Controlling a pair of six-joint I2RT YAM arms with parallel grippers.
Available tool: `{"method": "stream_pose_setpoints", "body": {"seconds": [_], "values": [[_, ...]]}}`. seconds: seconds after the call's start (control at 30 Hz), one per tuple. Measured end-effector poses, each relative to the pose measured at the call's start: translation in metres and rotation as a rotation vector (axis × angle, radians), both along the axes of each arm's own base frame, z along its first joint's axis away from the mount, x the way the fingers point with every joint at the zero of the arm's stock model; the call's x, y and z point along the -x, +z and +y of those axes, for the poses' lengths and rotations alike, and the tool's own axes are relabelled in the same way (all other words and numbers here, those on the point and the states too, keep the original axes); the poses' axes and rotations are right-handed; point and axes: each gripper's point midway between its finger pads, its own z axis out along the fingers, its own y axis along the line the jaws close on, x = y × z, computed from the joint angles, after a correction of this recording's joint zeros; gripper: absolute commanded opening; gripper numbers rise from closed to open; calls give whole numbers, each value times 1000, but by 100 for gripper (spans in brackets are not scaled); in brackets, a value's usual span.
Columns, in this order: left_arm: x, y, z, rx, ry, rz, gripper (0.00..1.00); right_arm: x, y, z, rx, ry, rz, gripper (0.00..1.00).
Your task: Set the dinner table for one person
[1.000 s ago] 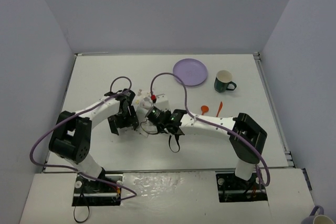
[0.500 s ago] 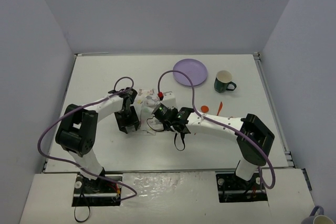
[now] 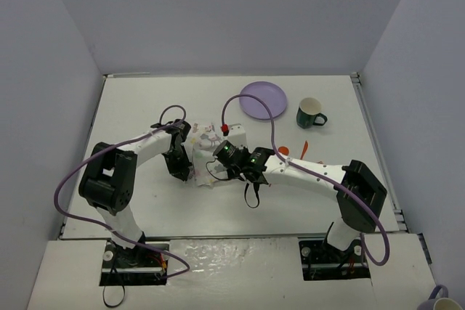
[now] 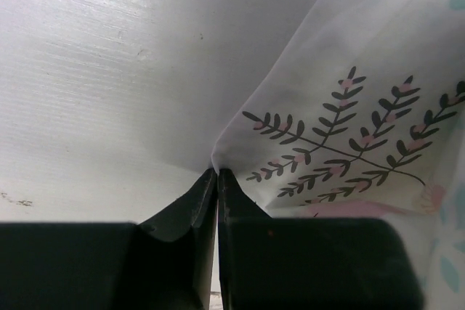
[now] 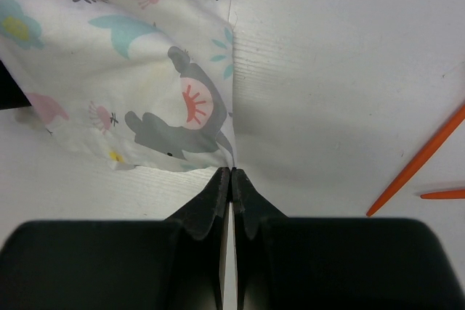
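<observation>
My left end effector (image 4: 217, 179) and right end effector (image 5: 230, 178) each clench an edge of the thin white printed placemat (image 5: 131, 56). It looks light and limp, best held by corners.

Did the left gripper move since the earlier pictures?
Yes, the left gripper shifted rightward in the top view, toward the unmoved purple plate, onto the placemat.

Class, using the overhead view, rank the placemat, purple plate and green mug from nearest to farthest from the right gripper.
1. The placemat: pinched in the right gripper, table centre.
2. The purple plate: farther back, centre.
3. The green mug: back right, beyond the plate.
</observation>
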Motion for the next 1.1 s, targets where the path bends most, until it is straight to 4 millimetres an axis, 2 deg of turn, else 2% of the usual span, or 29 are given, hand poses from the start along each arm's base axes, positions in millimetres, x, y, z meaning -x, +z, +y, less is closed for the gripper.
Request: {"method": "stream_pose_setpoints", "body": {"seconds": [0.23,0.37,0.47,0.6,0.7,0.8,1.03,1.1], "values": [[0,2,1,6,1,-19,0,3,-7,-6,19,2,10,0],[-6,14,14,-66,7,-59,0,-5,6,-17,29,1,-23,0],[-24,50,23,-90,15,-137,0,-27,30,-38,23,-40,-72,0],[-71,120,35,-78,50,-317,0,-80,73,-76,-23,-170,-146,0],[-94,155,47,-86,70,-399,0,-112,95,-105,-47,-258,-185,0],[-101,167,59,-105,71,-398,0,-126,104,-114,-44,-280,-194,0],[-112,164,79,-111,73,-332,0,-161,115,-115,-73,-289,-196,0],[-121,172,85,-88,89,-339,0,-174,119,-112,-94,-286,-192,0]]}}
